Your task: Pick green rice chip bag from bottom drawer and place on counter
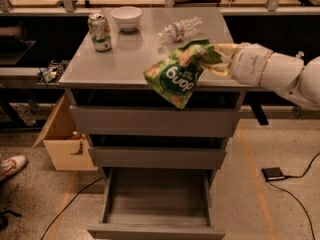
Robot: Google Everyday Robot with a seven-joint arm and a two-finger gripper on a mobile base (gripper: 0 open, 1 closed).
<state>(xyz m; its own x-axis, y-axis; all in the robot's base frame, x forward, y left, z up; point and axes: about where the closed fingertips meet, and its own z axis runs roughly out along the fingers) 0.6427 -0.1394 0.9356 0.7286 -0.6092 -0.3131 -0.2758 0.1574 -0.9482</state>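
Note:
The green rice chip bag (177, 76) hangs tilted from my gripper (210, 56), which is shut on its top corner. The bag is in the air over the front right edge of the counter (125, 59), its lower end dangling in front of the top drawer. My white arm reaches in from the right. The bottom drawer (157, 199) is pulled open below, and its tray shows nothing inside.
On the counter stand a green-and-white drink can (99, 31), a white bowl (126, 17) and a lying clear plastic bottle (181, 29). A cardboard box (62, 141) sits on the floor at left. A workbench with clutter runs behind.

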